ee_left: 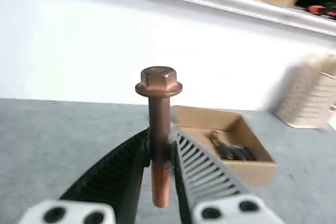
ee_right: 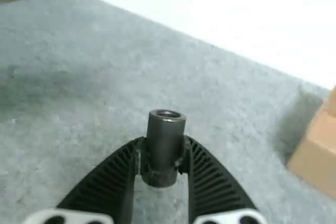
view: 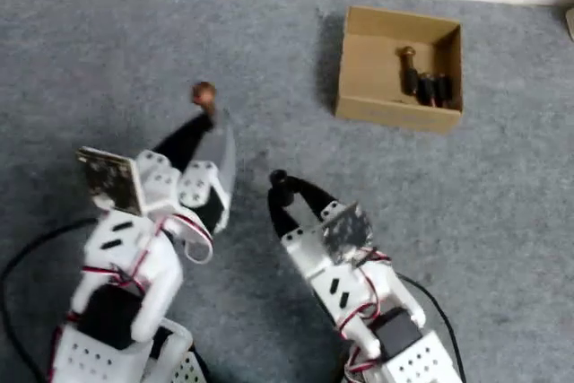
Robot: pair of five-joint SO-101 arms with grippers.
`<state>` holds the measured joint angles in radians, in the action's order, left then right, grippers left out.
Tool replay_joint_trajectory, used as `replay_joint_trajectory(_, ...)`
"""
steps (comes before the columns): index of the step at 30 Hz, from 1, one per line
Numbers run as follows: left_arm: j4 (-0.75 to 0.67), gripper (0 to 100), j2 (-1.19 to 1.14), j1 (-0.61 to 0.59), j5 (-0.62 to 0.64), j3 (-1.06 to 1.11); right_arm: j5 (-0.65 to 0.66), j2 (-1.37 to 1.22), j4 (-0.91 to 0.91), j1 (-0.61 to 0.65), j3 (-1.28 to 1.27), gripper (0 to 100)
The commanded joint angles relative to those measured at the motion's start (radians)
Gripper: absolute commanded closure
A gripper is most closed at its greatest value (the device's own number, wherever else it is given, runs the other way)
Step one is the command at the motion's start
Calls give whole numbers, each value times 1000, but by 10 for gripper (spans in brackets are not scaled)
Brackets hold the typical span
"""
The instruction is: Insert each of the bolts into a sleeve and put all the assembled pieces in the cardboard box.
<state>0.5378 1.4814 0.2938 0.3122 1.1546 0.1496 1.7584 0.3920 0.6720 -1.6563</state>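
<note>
The left gripper (ee_left: pixel 160 142) is clamped on a copper bolt (ee_left: pixel 158 109), held upright w/ the hex head on top, over the left-centre of the gray table (view: pixel 108 51). The right gripper (ee_right: pixel 163 151) is closed around a black sleeve (ee_right: pixel 165 129), also upright w/ the open end up, to the right of the bolt and apart from it. The cardboard box (view: pixel 359 73) stands at the far right. Assembled pieces (view: pixel 426 82) lie inside it, at the right side; their exact no. cannot be told.
</note>
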Motion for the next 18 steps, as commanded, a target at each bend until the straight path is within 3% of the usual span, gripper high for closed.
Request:
replay_joint_trajectory(1,-66,994,71,62,-3,81,101,62,-35,96,-45,994)
replay_joint_trajectory(8,-54,994,84,88,0,91,114,47,-36,120,-48,994)
replay_joint_trajectory(13,35,994,91,168,0,61,114,47,-36,119,-51,994)
replay_joint_trajectory(18,81,994,91,156,0,54,115,47,-36,119,-51,994)
